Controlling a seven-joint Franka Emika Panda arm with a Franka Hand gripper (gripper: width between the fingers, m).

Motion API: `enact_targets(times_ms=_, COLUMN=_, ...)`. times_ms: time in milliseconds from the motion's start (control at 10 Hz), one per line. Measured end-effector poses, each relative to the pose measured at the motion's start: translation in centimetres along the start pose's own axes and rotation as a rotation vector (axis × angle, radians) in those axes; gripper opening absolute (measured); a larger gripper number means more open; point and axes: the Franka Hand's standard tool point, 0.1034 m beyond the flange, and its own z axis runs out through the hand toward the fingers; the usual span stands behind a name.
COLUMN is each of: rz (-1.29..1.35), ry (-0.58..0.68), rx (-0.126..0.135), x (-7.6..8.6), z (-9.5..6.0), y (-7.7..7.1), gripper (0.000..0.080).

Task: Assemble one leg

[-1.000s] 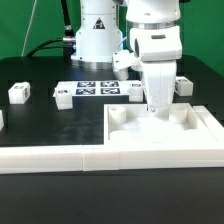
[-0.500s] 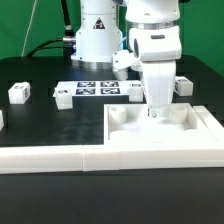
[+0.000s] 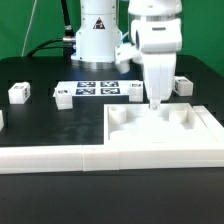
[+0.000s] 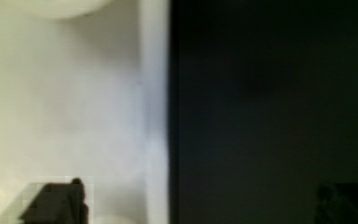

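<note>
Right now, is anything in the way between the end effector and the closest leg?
Nothing visible is. The open end effector hangs over the panel's back edge; the closest leg sits just to the exterior view's left, with no other part between them.

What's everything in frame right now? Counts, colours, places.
legs: 4, white with black-and-white tags, on the table behind the panel; two at the exterior view's left, one by the marker board's right end, one far right.
panel: 1, white, tray-shaped, front right.
white strips: 2, one along the table's front, one right of the panel.
white piece: 1, cut off at the left edge, cannot tell what.
marker board: 1, white with black tags, flat, mid-back.
table: 1, black.
backdrop: green, behind.
robot base: 1, white, back centre.
gripper: 1, white, open, at the panel's rear edge.
</note>
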Motion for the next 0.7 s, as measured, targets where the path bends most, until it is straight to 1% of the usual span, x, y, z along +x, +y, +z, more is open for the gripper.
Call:
enact_targets(times_ms=200, rz=0.016, ry=-0.011, rx=-0.011, x=0.4, z=-1.6, y=-2.0, gripper=0.0648)
enact_targets(times_ms=300, rz=0.019, ry=-0.013, rx=-0.015, x=0.3, z=-2.0, y=-2.3, gripper=0.0648)
enact_targets(times_ms=400, rz=0.045, ry=-0.013, rx=-0.01, x=0.2, z=-1.7, y=-2.3, gripper=0.0648)
enact_targets(times_ms=600, rz=0.047, ry=-0.013, rx=-0.009, x=0.2, z=-1.7, y=-2.3, gripper=0.0648)
enact_targets(times_ms=700, rz=0.162, ry=-0.01, rx=-0.009, x=0.3, z=-1.7, y=-2.3, gripper=0.0648)
